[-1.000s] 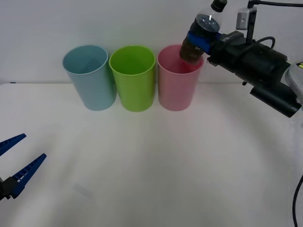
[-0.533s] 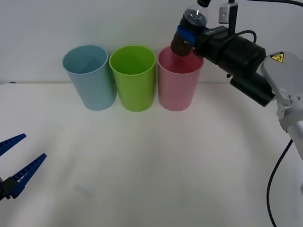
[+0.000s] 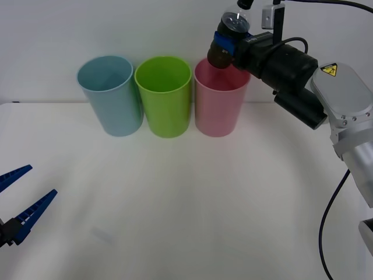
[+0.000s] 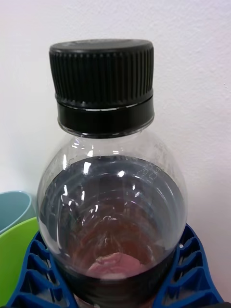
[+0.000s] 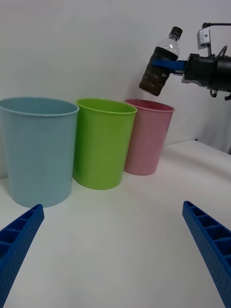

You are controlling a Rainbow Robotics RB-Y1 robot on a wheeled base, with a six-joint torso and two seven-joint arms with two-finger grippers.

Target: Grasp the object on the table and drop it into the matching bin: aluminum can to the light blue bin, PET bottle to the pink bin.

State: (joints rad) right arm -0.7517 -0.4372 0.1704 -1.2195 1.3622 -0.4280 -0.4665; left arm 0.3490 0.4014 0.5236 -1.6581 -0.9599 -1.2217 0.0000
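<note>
My right gripper (image 3: 224, 42) is shut on the PET bottle (image 3: 228, 39), a small clear bottle with a black cap and a dark lower band. It holds the bottle tilted, just above the rim of the pink bin (image 3: 218, 105). In the right wrist view the bottle (image 4: 111, 192) sits between the blue fingers (image 4: 192, 274). The left wrist view shows the bottle (image 5: 161, 62) hanging over the pink bin (image 5: 146, 137). The light blue bin (image 3: 111, 96) stands at the row's left end. My left gripper (image 3: 23, 195) is held open above the table's left front.
A lime green bin (image 3: 164, 96) stands between the light blue and pink bins, all three in a row at the back of the white table (image 3: 186, 204). A white wall rises right behind them. The right arm's black body (image 3: 285, 64) reaches in from the right.
The right gripper has carried the bottle leftward a little, still over the pink bin's opening. The left gripper has not moved.
</note>
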